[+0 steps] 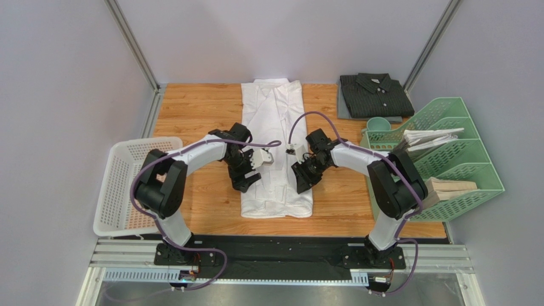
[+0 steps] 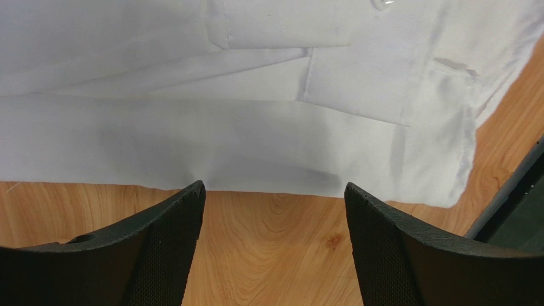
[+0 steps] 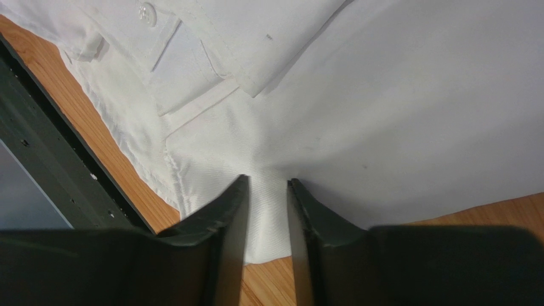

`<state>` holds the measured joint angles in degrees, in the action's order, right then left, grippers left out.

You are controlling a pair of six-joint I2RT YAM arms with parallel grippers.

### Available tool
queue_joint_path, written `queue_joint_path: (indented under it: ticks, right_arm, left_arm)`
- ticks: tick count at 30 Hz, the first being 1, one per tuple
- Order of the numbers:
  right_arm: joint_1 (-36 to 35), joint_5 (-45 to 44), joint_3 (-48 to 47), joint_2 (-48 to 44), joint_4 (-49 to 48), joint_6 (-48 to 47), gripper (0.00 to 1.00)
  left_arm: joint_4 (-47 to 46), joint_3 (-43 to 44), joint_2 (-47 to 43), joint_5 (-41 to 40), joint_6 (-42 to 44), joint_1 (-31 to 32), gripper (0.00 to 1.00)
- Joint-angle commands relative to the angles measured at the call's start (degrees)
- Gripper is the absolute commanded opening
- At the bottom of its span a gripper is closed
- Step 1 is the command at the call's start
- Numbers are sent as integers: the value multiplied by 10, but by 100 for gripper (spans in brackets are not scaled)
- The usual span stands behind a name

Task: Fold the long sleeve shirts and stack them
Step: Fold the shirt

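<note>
Plain white shirt, finely striped charcoal shirt

Both wrist views cut the white shirt off at their top edges.

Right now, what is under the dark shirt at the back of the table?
A grey flat layer peeks from under the dark shirt at its left and near edges; the rest is covered.

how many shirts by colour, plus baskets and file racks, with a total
plain white cotton long sleeve shirt: 1
dark charcoal striped folded shirt: 1
white plastic mesh basket: 1
mint green plastic file rack: 1
total: 4
</note>
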<state>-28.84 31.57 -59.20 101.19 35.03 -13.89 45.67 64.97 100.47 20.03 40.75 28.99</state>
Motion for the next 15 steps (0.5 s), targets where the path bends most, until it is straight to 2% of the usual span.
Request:
queue_joint_path:
  ticks: [1,5,6,8,9,12,15]
  right_arm:
    - [-3,29,-14,-91,0,-13,40]
    - [-4,8,67,-257,2,-129,62]
    - [-5,1,90,-325,0,-194,70]
    - [-11,-6,132,-381,-13,-278,77]
    - [-22,-19,179,-407,-19,-361,77]
    - [-39,-32,267,-470,-50,-499,78]
    - [-74,-51,334,-473,-95,-558,77]
  left_arm:
    - [22,-26,-133,100,41,-17,88]
    - [14,-91,-258,133,84,-17,91]
    - [13,-119,-299,134,105,-12,91]
    - [4,-149,-336,116,134,10,91]
    - [-1,-180,-365,100,160,20,91]
    - [-78,-248,-414,63,184,62,91]
    - [-131,-306,-426,1,196,120,90]
